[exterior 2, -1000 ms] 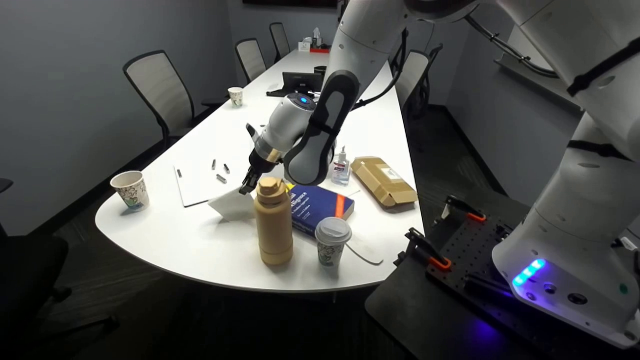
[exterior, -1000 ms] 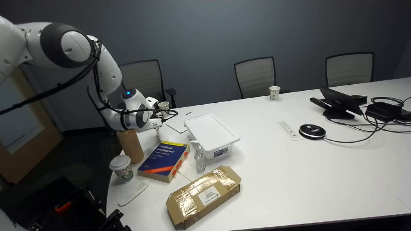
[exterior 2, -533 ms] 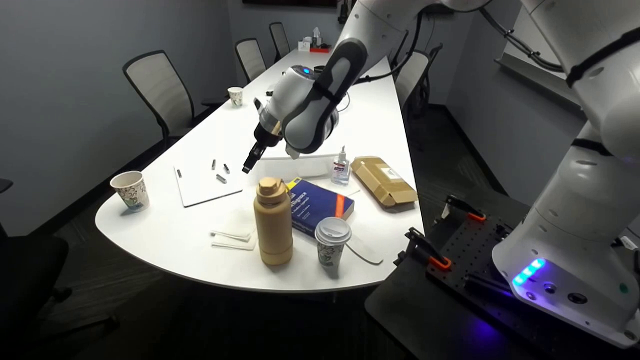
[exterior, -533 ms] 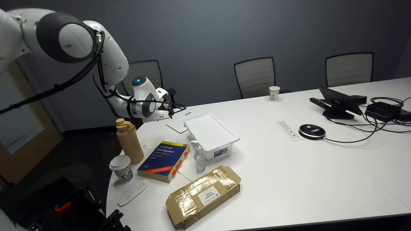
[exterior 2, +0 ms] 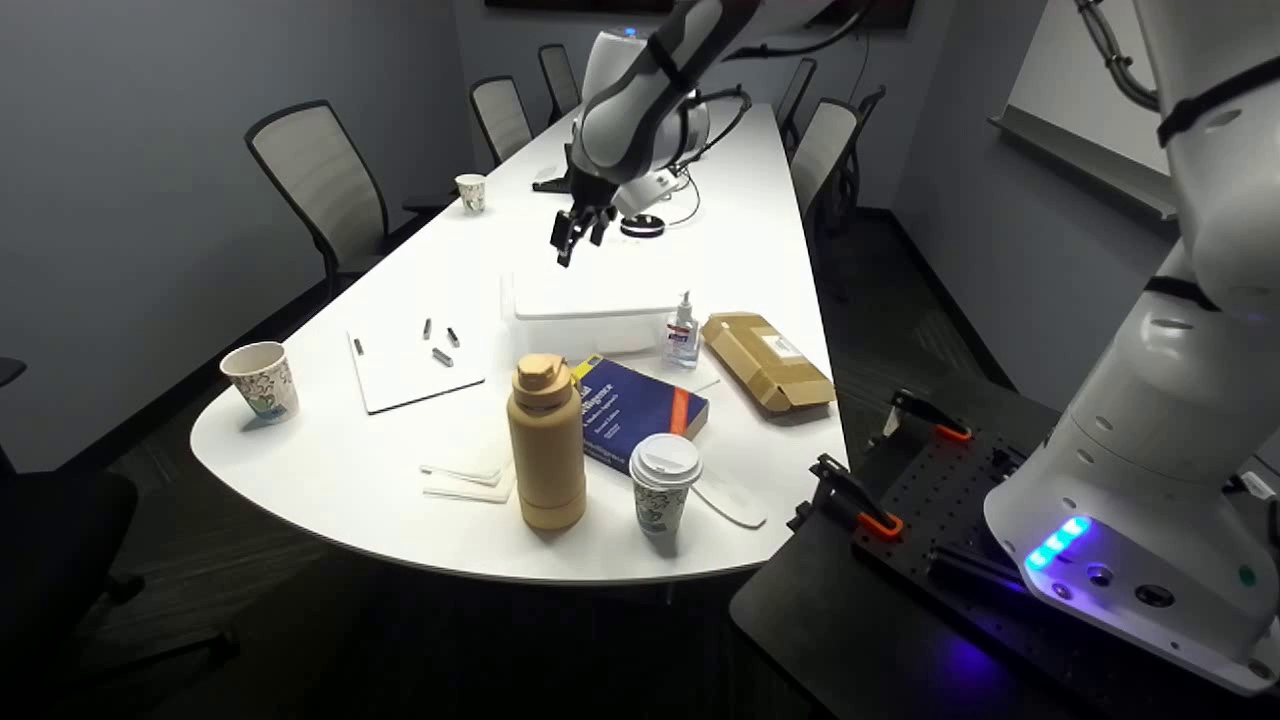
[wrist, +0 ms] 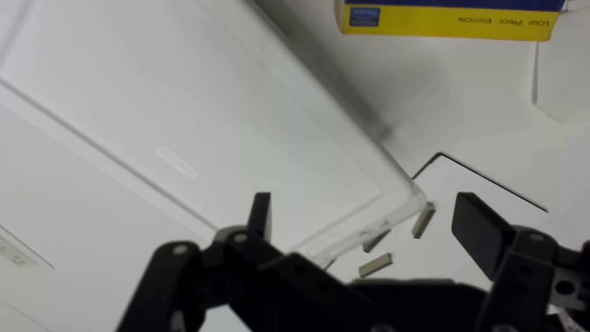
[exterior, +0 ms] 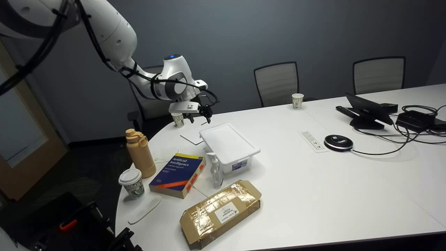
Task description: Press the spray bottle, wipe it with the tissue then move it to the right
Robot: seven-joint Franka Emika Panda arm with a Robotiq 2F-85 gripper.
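The spray bottle [exterior: 216, 174], slim and clear with a white pump top, stands upright on the table between the lidded bin and the cardboard box; its label shows in an exterior view [exterior 2: 682, 340]. Folded white tissue [exterior 2: 470, 475] lies flat on the table beside the tan bottle. My gripper [exterior: 200, 120] hangs in the air beyond the bin, away from both the spray bottle and the tissue. In the wrist view the gripper [wrist: 364, 207] is spread wide, nothing between its fingers [wrist: 479, 230], with the bin's corner below. The spray bottle is outside the wrist view.
The white lidded bin [exterior: 228, 143] sits beside the spray bottle. Around it are a blue book [exterior: 179, 172], a cardboard box [exterior: 221, 212], a tan bottle [exterior 2: 546, 445], a lidded cup [exterior 2: 664, 485], a paper cup [exterior 2: 262, 382] and a small whiteboard [exterior 2: 400, 385] with several small pieces.
A second ago the tissue stood tented under my gripper; now it lies flat, let go. The gripper has opened, risen and moved away from the tan bottle, past the bin.
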